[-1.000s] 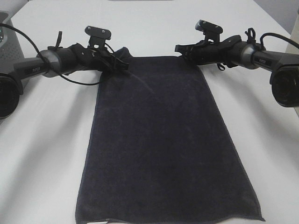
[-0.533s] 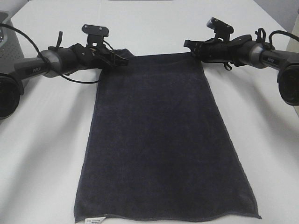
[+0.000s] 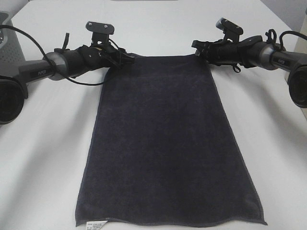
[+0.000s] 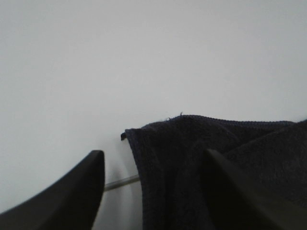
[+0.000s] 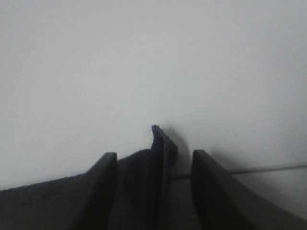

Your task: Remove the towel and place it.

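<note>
The dark towel (image 3: 163, 139) lies spread flat on the white table (image 3: 43, 143), its white label (image 3: 96, 224) at the near left corner. My left gripper (image 3: 125, 58) hovers at the far left corner. In the left wrist view the left gripper (image 4: 153, 187) stands open, and the towel's rumpled corner (image 4: 192, 153) rests loose between the fingers (image 4: 86, 191). My right gripper (image 3: 199, 49) is at the far right corner. The right wrist view shows the right gripper (image 5: 153, 187) open as well, with a peaked towel corner (image 5: 156, 158) standing free between its fingers (image 5: 216, 191).
A grey basket (image 3: 7, 38) sits at the far left edge, behind the left arm (image 3: 38, 72). Its cable (image 3: 86, 82) loops down just left of the towel. The right arm (image 3: 278, 57) reaches in from the right edge.
Both grippers have gone from shut to open and let go of the towel's far corners. The far edge now lies on the table, and both arms have shifted slightly farther back.
</note>
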